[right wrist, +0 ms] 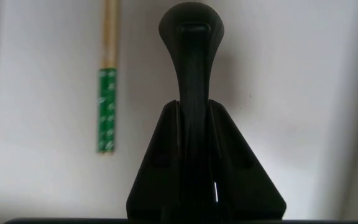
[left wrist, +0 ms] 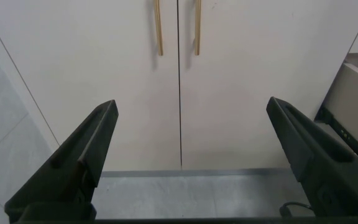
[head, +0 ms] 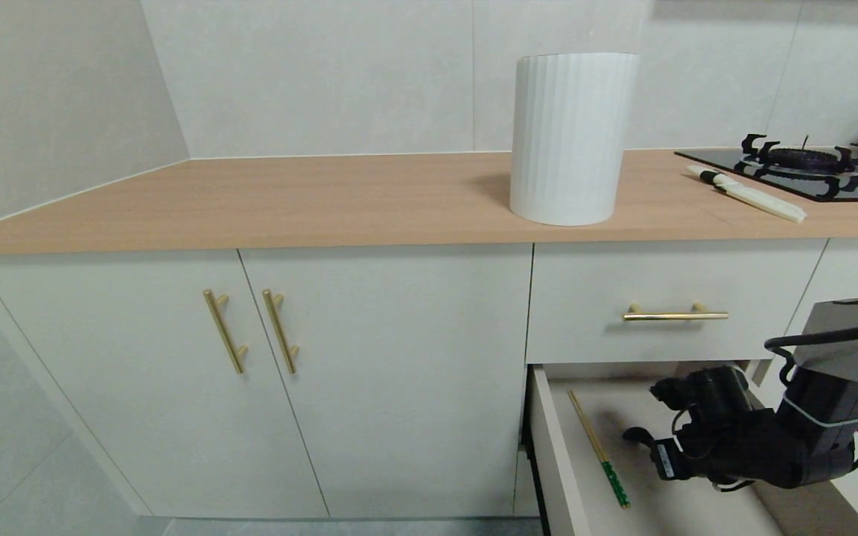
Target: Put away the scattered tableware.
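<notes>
A pair of wooden chopsticks with green ends lies on the floor of the open lower drawer. My right gripper is low inside that drawer, just beside the chopsticks and apart from them. In the right wrist view the gripper is closed on a black spoon, held between its fingers. A white knife with a dark band lies on the wooden counter near the stove. My left gripper is open, low in front of the cabinet doors, holding nothing.
A tall white ribbed container stands on the countertop. A black gas stove is at the far right. The upper drawer is closed. Gold handles mark the double doors.
</notes>
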Controlling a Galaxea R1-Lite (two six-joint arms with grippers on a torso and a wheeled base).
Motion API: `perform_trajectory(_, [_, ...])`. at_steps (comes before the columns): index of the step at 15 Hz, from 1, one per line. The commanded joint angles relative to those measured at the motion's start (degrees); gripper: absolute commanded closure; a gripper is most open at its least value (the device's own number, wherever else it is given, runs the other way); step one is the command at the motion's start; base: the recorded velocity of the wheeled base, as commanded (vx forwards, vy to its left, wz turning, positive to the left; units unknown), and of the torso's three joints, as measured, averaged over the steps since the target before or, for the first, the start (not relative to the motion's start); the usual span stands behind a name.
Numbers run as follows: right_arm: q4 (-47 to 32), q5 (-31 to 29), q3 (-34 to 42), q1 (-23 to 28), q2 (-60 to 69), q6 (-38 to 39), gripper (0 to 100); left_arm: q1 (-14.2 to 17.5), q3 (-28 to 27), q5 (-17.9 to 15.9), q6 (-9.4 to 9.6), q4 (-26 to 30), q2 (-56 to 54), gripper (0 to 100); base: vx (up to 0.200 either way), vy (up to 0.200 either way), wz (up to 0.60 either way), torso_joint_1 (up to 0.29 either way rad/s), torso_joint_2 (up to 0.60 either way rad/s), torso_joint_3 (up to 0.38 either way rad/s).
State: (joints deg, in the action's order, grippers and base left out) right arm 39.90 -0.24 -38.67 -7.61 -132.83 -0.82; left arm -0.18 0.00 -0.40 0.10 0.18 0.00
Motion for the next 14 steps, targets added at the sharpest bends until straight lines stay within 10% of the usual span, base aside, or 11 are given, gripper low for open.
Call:
perform_trajectory(1, [0.4, -0.4, -1.1, 0.0, -3.5, -0.1, 100, 0.0, 0.0, 0.0, -0.01, 0.0, 0.0, 0, 0.0, 0.0, 0.0, 0.0, 0.0, 0.0])
perform_trajectory(12, [0.4, -1.7, -1.9, 0.3, -4.2, -0.1, 100, 0.0, 0.0, 0.1, 0.08, 0.0, 0.0, 0, 0.0, 0.0, 0.0, 0.0, 0.0, 0.0])
perform_trajectory(13, [0.4, -1.7, -1.9, 0.3, -4.1, 0.0, 0, 0.0, 0.0, 0.0, -0.01, 0.0, 0.0, 0, 0.0, 0.0, 0.0, 0.0, 0.0, 0.0])
perform_trajectory(14, [0.4, -1.7, -1.9, 0.3, -4.1, 0.0, 0, 0.0, 0.0, 0.1, -0.01, 0.0, 0.0, 0, 0.0, 0.0, 0.0, 0.0, 0.0, 0.0])
